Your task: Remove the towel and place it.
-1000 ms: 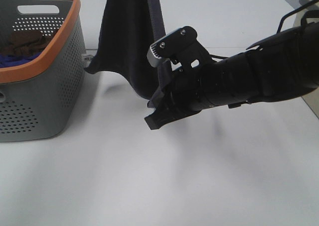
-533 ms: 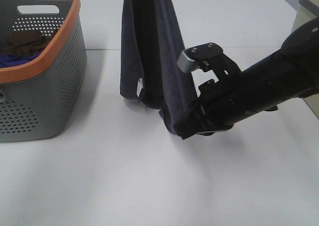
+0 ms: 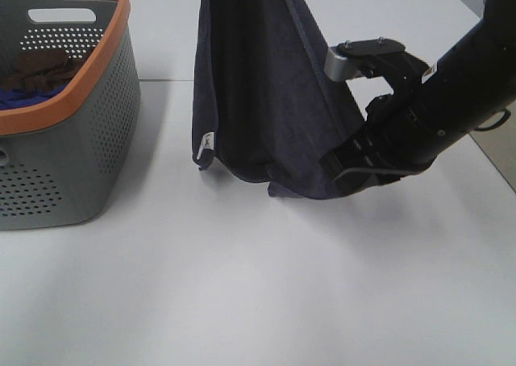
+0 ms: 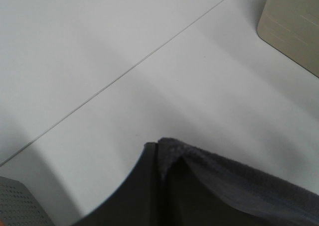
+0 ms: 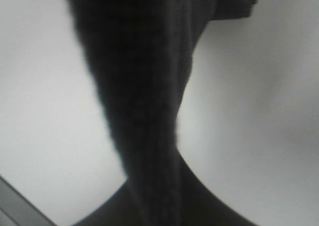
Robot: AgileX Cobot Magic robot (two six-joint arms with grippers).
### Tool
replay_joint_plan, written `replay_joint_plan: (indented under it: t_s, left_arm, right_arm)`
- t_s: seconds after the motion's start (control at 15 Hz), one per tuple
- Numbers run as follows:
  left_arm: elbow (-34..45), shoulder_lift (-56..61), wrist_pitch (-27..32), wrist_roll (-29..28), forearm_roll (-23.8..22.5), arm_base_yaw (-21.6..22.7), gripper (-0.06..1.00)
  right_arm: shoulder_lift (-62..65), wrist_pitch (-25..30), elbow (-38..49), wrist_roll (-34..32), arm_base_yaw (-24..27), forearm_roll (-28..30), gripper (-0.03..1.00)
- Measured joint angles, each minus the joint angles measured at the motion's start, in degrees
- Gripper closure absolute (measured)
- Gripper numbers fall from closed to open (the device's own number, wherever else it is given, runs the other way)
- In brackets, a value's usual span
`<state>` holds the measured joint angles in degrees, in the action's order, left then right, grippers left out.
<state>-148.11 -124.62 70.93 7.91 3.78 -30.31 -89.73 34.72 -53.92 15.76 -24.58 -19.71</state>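
– Exterior high: where's the towel (image 3: 266,116)?
– Beside the basket (image 3: 89,140), hanging over the middle of the worktop (image 3: 242,293). Left jaws pinch its top, right jaws pinch a low corner.
– Next?
– I think: lay it flat, then let go.

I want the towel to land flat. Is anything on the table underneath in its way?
Nothing visible is. The towel hangs over a bare stretch of white table. The basket stands apart from it, on the left arm's side.
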Motion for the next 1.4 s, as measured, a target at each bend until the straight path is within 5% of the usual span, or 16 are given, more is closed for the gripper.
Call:
replay_joint_plan:
  t_s: [0.07,0.2,0.47,0.73,0.93,1.0,1.4]
  left_arm:
    - [0.00,0.00,-0.06,0.00,-0.46,0.00,0.94]
    - [0.00,-0.11,-0.17,0.00,-0.80,0.00,0.94]
    - [-0.06,-3.21,-1.09,0.00,-1.32,0.00,0.94]
    - [-0.06,-5.21,-11.57,0.00,-5.04,0.00,0.94]
    - [-0.06,-8.02,-21.26,-0.52,-11.97,0.00,0.94]
    - [-0.06,-10.20,-28.71,-2.52,-14.73,0.69,0.94]
    - [-0.06,-15.81,-45.49,-5.16,-15.99,5.04,0.94]
  right_arm:
    - [0.00,0.74,-3.44,-9.51,0.00,8.71,0.97]
    - [0.00,1.09,-7.91,-18.39,0.00,22.00,0.97]
    - [0.00,-3.90,-14.32,-20.57,0.00,39.19,0.97]
    - [-0.69,-12.61,-17.02,-20.86,0.11,50.65,0.97]
    - [-6.93,-14.38,-24.29,-20.86,3.32,54.32,0.97]
    - [-12.55,-14.84,-31.23,-20.86,6.53,54.66,0.97]
    - [-25.84,-23.66,-43.37,-14.55,8.59,56.55,0.97]
